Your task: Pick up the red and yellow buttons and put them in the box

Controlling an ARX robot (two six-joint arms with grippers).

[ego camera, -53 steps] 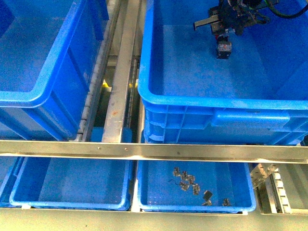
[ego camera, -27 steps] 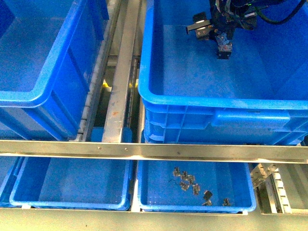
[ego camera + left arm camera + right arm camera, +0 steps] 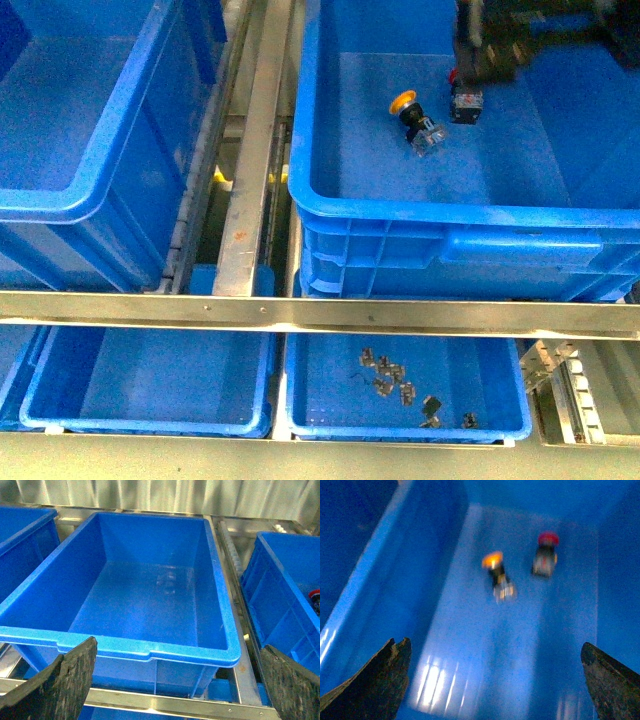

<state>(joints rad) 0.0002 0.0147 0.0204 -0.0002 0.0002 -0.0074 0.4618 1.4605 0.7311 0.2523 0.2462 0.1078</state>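
A yellow button point(image 3: 412, 115) lies on its side on the floor of the box point(image 3: 400, 205), the large blue crate on the right. A red button point(image 3: 466, 100) stands close beside it, just below my right gripper point(image 3: 487, 50), which is blurred at the top of the front view. The right wrist view looks down on both, the yellow button point(image 3: 497, 575) and the red button point(image 3: 546, 555). There my right gripper point(image 3: 492, 690) is open and empty, well above them. My left gripper point(image 3: 175, 690) is open and empty over the near rim of another large crate point(image 3: 150, 647).
The left crate point(image 3: 90, 190) is empty inside. A metal frame point(image 3: 250, 150) runs between the two crates, and a metal rail point(image 3: 300, 312) crosses in front. Below are two shallow blue trays; the right one point(image 3: 310, 425) holds several small metal parts point(image 3: 400, 385).
The right gripper has pulled up and to the right, away from the box floor. A yellow button now lies on the floor where the gripper hung.
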